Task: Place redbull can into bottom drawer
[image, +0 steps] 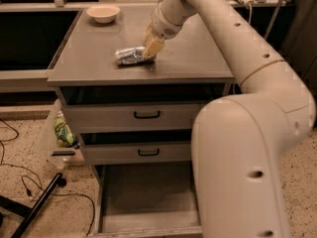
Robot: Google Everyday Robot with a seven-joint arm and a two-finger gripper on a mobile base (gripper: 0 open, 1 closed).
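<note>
Can was seen lying on cabinet top, right end clamped between gripper fingers. Bottom drawer was found pulled open. Bowl was noted at back, well apart.

Tool seemingly at redbull can atop cabinet, bottom drawer below

One gripper at one redbull can, one bowl, three drawers, seemingly one bag.

Cream arm, tip jaws perhaps yellowish
</note>
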